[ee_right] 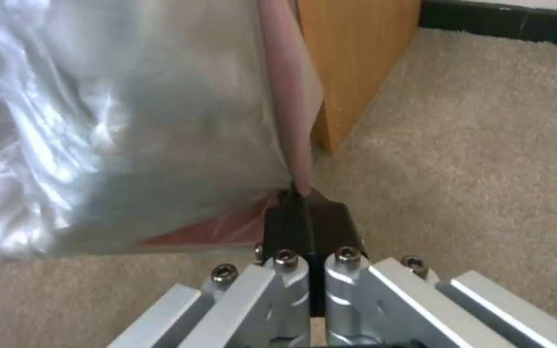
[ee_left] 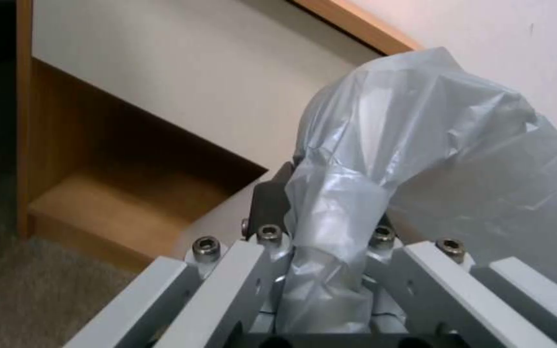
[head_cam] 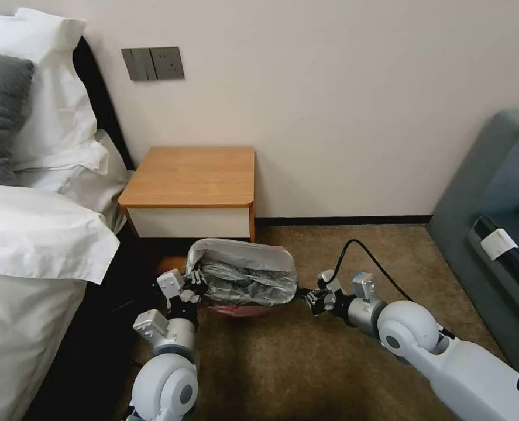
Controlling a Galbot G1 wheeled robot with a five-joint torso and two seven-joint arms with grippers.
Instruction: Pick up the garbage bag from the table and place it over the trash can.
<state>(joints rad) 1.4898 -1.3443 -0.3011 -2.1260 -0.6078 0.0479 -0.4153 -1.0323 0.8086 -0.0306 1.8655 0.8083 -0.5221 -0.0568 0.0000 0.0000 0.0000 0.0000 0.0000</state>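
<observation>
Beige carpet [head_cam: 306,362] lies underfoot; the left gripper [head_cam: 196,286] and right gripper [head_cam: 310,298] are each clamped on the garbage bag [head_cam: 244,275] (pinkish-red edge showing), stretched between them at the trash can [head_cam: 241,309], just before the table [head_cam: 192,178].

Both arms are white, each with a large rounded joint housing bearing a grey disc and a silver cylindrical wrist. The right arm carries a black cable looping off its wrist and a small blue part. The left gripper [head_cam: 193,286] and right gripper [head_cam: 309,297] have pale grey metal links, hex-socket screws and black fingers [ee_right: 307,227].
</observation>
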